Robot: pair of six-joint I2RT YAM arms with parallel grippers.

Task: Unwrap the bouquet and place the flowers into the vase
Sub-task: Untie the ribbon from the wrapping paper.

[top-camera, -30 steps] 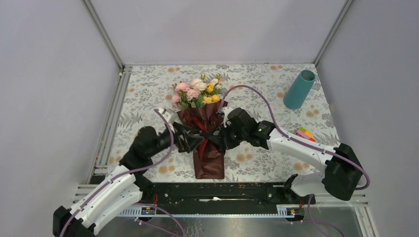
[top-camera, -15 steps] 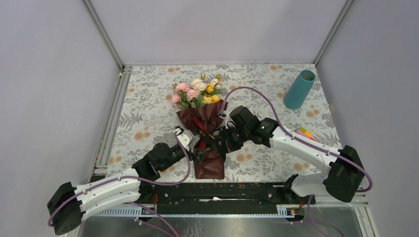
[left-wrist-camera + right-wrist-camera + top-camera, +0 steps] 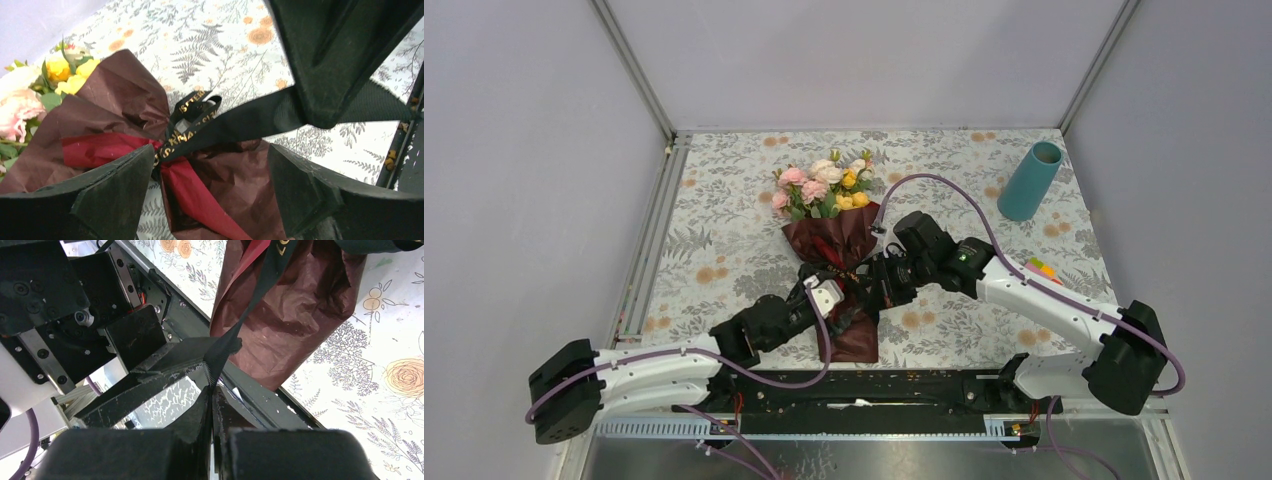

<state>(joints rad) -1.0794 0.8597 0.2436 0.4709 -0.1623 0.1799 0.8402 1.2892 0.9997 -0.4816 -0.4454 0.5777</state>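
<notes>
Right fingers (image 3: 150, 385) pinch the ribbon (image 3: 226, 346); left fingers (image 3: 112, 192) spread wide over the bouquet (image 3: 120, 97).

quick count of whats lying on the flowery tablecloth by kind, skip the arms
bouquet: 1
black ribbon, tied round the bouquet: 1
teal vase: 1
multicoloured block toy: 1
total: 4
</notes>
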